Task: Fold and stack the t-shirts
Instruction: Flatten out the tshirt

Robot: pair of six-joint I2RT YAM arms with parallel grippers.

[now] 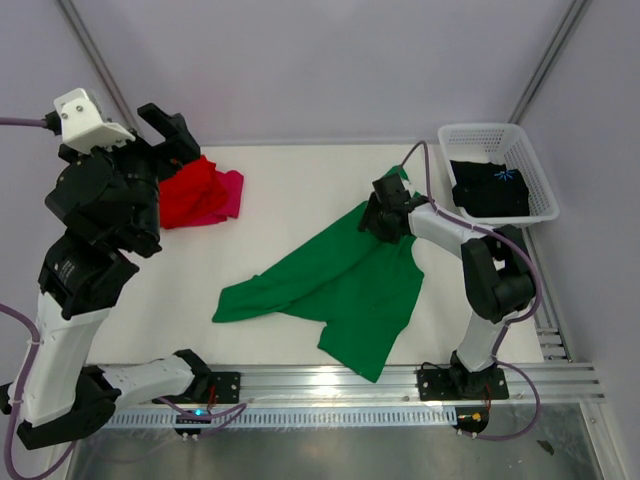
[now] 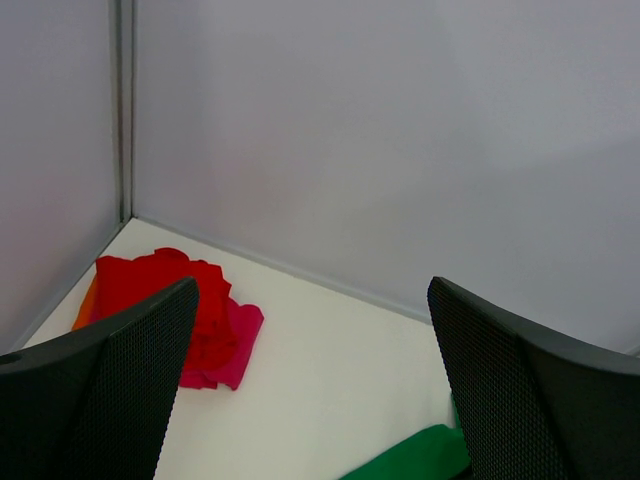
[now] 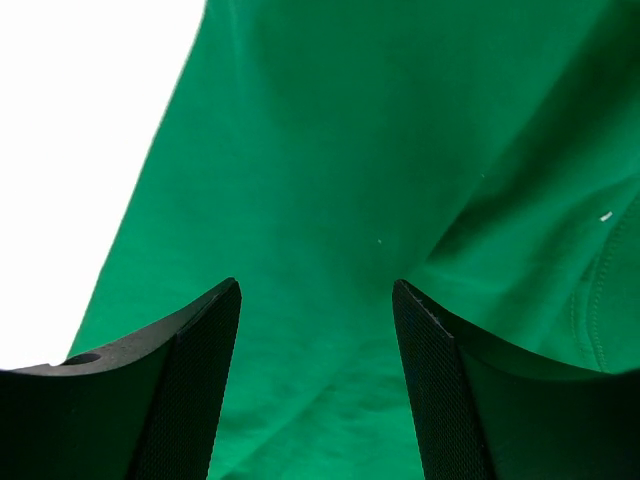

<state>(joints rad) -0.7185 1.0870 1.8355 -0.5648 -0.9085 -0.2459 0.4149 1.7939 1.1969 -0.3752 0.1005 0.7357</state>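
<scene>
Bright green soft t-shirt (image 1: 330,290) sprawls creased across the white surface (image 1: 300,180).
Right pincer (image 3: 315,290) hangs spread above its far edge, apparently to pinch a hem; left pincer (image 2: 312,285), also spread, is raised by the folded red shirt (image 1: 185,192) and magenta-pink shirt (image 1: 230,195) far left; the black shirt (image 1: 490,190) waits in the white lattice basket (image 1: 490,130), far right.

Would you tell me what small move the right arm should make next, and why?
Probably lower the right gripper and close its fingers on the green t-shirt: they stand open over its far part, and the shirt lies crumpled on the table.
</scene>
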